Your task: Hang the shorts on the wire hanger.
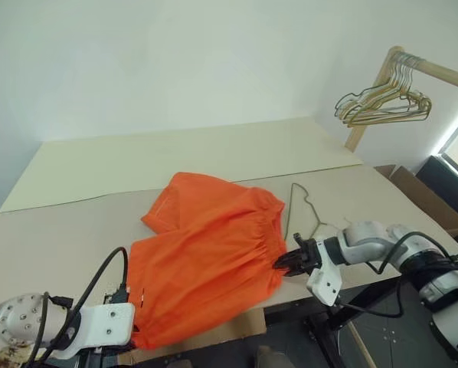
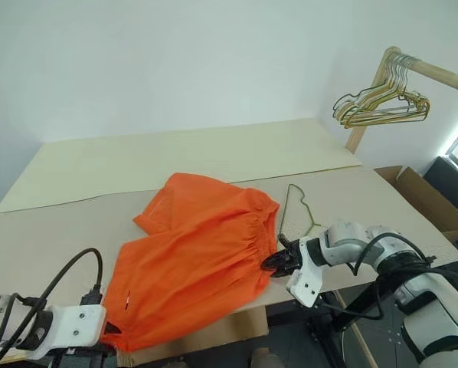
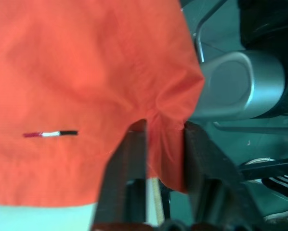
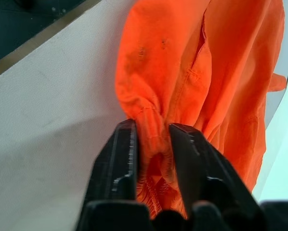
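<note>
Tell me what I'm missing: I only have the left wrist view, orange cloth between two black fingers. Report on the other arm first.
Observer: The right gripper has a bunched fold of the shorts between its fingers, at the waistband end.
Operator: Give me the hanger's position.
Observer: The wire hanger lies flat on the table, beside the waistband, just beyond the right gripper.
Operator: State whether the shorts are lifted.
Observer: They lie mostly spread on the table, with the near edge draping over the table's front by the left gripper.
Operator: Name anything else around.
Observer: A bunch of gold and dark hangers hangs on a wooden rail at the far right.
</note>
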Robot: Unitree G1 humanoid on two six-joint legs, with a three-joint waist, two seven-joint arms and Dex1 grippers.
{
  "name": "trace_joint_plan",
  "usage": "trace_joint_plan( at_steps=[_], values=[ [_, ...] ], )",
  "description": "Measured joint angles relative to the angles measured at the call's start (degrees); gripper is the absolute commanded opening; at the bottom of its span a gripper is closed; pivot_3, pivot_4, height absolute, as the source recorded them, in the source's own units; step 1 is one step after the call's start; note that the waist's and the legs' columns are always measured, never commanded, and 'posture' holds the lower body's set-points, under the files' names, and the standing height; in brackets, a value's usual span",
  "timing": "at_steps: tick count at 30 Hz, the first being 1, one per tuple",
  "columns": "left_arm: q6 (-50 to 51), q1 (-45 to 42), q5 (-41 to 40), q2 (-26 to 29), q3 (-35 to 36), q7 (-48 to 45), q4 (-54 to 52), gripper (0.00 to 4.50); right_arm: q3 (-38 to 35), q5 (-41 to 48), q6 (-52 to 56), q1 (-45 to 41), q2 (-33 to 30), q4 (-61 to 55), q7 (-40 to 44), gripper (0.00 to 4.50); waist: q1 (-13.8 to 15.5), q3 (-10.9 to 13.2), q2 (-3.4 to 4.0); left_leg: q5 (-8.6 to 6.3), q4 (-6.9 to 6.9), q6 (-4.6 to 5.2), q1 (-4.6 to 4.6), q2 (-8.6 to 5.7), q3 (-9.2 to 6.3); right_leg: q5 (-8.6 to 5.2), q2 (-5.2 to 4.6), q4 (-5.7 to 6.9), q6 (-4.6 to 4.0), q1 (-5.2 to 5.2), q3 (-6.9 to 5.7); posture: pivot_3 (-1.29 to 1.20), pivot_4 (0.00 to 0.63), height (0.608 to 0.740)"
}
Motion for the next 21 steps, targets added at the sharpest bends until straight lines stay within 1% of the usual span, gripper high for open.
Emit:
trace_joint_plan(
  at_steps=[1, 2, 3, 4, 5, 7, 9, 11, 12, 14, 16, 17, 20, 21],
  values=[
    [-0.33, 0.33, -0.04, 0.02, 0.58, -0.27, 0.28, 2.36, 0.39, 1.07, 0.00, 0.00, -0.40, -0.26, 0.51, 2.41, 0.02, 0.00, 0.00, 0.00, 0.00, 0.00, 0.00, 0.00, 0.00, 0.00, -0.01, 0.00, 0.00, 0.00, 0.00, 0.02, 0.000, 0.740],
    [-1.38, 0.90, -0.31, 0.12, 2.36, -1.28, 1.39, 2.86, 1.32, 5.06, 0.69, 0.48, -2.02, -1.56, 2.62, 2.93, 0.07, 0.01, 0.00, -0.01, -0.02, 0.02, 0.00, 0.01, 0.00, -0.01, -0.01, -0.01, 0.00, 0.00, -0.01, 0.01, 0.000, 0.740],
    [-2.22, 1.29, -0.44, 0.26, 3.58, -2.11, 2.12, 3.08, 1.72, 8.13, 1.58, 1.06, -3.23, -2.68, 4.26, 3.18, 0.20, 0.01, 0.00, -0.01, -0.02, 0.02, 0.00, 0.01, 0.01, -0.01, -0.02, -0.02, 0.01, 0.00, -0.03, 0.01, 0.000, 0.740],
    [-3.68, 1.74, -0.57, 0.45, 5.69, -3.62, 3.64, 3.36, 2.48, 14.36, 3.96, 2.52, -5.44, -5.49, 6.86, 3.45, 0.38, 0.01, -0.01, -0.01, -0.02, 0.02, -0.01, 0.01, 0.00, -0.02, -0.03, -0.02, 0.01, 0.00, -0.07, 0.01, 0.000, 0.740],
    [-4.60, 1.95, -0.57, 0.80, 7.18, -4.64, 4.95, 3.71, 2.64, 18.63, 5.97, 3.55, -6.66, -7.35, 8.76, 3.85, 0.38, 0.01, -0.01, -0.02, -0.02, 0.03, 0.02, 0.02, 0.01, -0.02, -0.03, -0.02, 0.00, 0.03, -0.06, 0.00, 0.000, 0.740],
    [-6.82, 1.97, -0.54, 1.63, 10.06, -6.76, 7.61, 4.38, 2.66, 28.58, 12.17, 6.17, -9.53, -12.09, 13.61, 4.50, 0.36, 0.02, -0.02, -0.02, -0.02, 0.03, 0.02, 0.04, -0.02, -0.03, -0.04, -0.02, 0.01, 0.03, -0.05, 0.00, 0.000, 0.740],
    [-9.10, 1.48, -0.49, 2.57, 13.20, -8.52, 11.40, 4.45, 1.32, 39.52, 19.85, 9.17, -12.57, -16.68, 19.07, 4.50, 0.30, 0.02, -0.01, -0.02, -0.02, 0.03, 0.10, 0.07, -0.01, -0.09, -0.04, -0.02, 0.10, 0.09, -0.02, -0.01, 0.000, 0.740],
    [-10.55, 0.23, -0.50, 2.87, 15.38, -9.26, 14.97, 4.45, -2.09, 47.24, 28.59, 10.88, -13.39, -18.62, 21.80, 4.50, 0.18, 0.03, -0.03, -0.02, -0.02, 0.03, 0.19, 0.13, 0.05, -0.15, -0.05, -0.02, 0.23, 0.12, 0.03, -0.01, 0.000, 0.740],
    [-11.11, -1.10, -0.76, 2.90, 16.15, -9.52, 16.90, 4.45, -4.26, 50.79, 34.49, 11.16, -13.52, -19.31, 22.35, 4.50, 0.06, 0.04, -0.04, -0.02, -0.02, 0.03, 0.22, 0.17, 0.12, -0.15, -0.04, -0.02, 0.24, 0.13, 0.10, -0.01, 0.000, 0.740],
    [-11.23, -4.86, -3.36, 2.68, 16.87, -9.42, 19.38, 4.45, -8.48, 54.46, 45.98, 10.80, -13.46, -19.87, 21.58, 4.50, 0.03, 0.04, -0.05, -0.02, -0.02, 0.03, 0.31, 0.21, 0.19, -0.11, -0.04, 0.00, 0.25, 0.13, 0.18, -0.02, 0.000, 0.740],
    [-8.50, -11.32, -9.47, 0.16, 16.79, -8.53, 20.19, 4.45, -11.09, 54.98, 61.80, 8.23, -11.52, -20.14, 16.53, 4.50, 0.04, 0.04, -0.04, -0.02, -0.02, 0.01, 0.37, 0.25, 0.24, -0.07, -0.04, 0.04, 0.27, 0.11, 0.19, -0.02, 0.000, 0.740],
    [-6.56, -15.25, -12.90, -1.15, 16.16, -7.43, 19.97, 4.45, -12.11, 55.12, 72.63, 5.92, -9.58, -20.20, 12.62, 4.50, 0.03, 0.04, -0.04, -0.02, -0.02, 0.00, 0.29, 0.27, 0.27, 0.01, 0.00, 0.05, 0.34, -0.01, 0.20, -0.02, 0.000, 0.740],
    [-2.62, -21.90, -18.48, -3.41, 13.12, -4.88, 19.28, 4.45, -15.74, 57.16, 95.83, 1.64, -3.99, -20.36, 3.05, 4.50, 0.04, -0.01, 0.05, -0.02, -0.02, 0.00, 0.01, 0.30, 0.24, 0.28, 0.17, 0.09, 0.66, -0.26, 0.11, -0.03, 0.000, 0.740],
    [-1.47, -24.02, -19.91, -4.57, 11.53, -4.01, 19.07, 4.45, -17.44, 57.39, 102.59, 0.56, -1.03, -20.21, -0.92, 4.50, 0.02, -0.02, 0.07, -0.02, -0.02, -0.01, -0.17, 0.29, 0.26, 0.37, 0.28, 0.10, 0.51, -0.43, 0.10, -0.04, 0.000, 0.740]
  ],
)
